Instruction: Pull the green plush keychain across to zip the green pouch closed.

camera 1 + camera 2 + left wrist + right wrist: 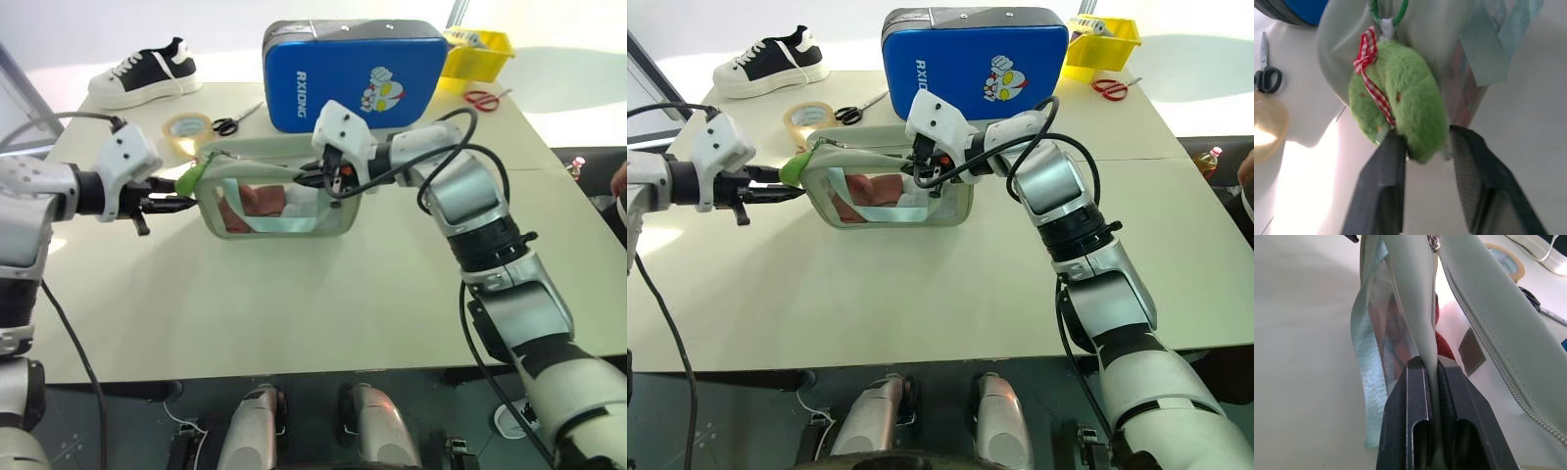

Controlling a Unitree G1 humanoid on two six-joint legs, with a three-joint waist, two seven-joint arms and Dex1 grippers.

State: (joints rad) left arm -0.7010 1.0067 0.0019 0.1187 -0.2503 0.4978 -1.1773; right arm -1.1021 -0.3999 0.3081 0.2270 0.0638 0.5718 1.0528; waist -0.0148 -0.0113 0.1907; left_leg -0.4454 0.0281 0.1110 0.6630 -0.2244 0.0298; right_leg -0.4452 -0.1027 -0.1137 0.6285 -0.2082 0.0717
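Over on the robot's left, the left gripper (168, 204) reaches in level toward the end of the bag, its two black fingers (1383, 191) standing partly apart with the small lime-green fuzzy plush keychain (1400, 100) sitting between their tips; one finger touches the fur, the other stands just clear of it, so I would not call it a firm grip. A red-and-white checked ribbon (1371, 73) is tied across the charm, which hangs from a green ring at the left end of the pale sage-green toiletry pouch with clear plastic sides (279, 191). That pouch stands upright near the middle of the cream table (294, 304), light teal straps on its side and reddish and white contents showing through the plastic. Its top zipper still gapes open in the right wrist view, teeth running along the parted edge. Further right, the right gripper (328, 176) comes in from the other end, its fingers pressed together on the pouch's top edge, pinching the sage fabric between them. Behind the pouch lie a roll of tan tape (186, 126) and black-handled scissors (235, 118), with a black-and-white sneaker (145, 74) at the far left corner. A large blue hard case with a cartoon print (353, 73) stands just behind the pouch, and beyond it a yellow bin (480, 54) and red-handled scissors (482, 98).
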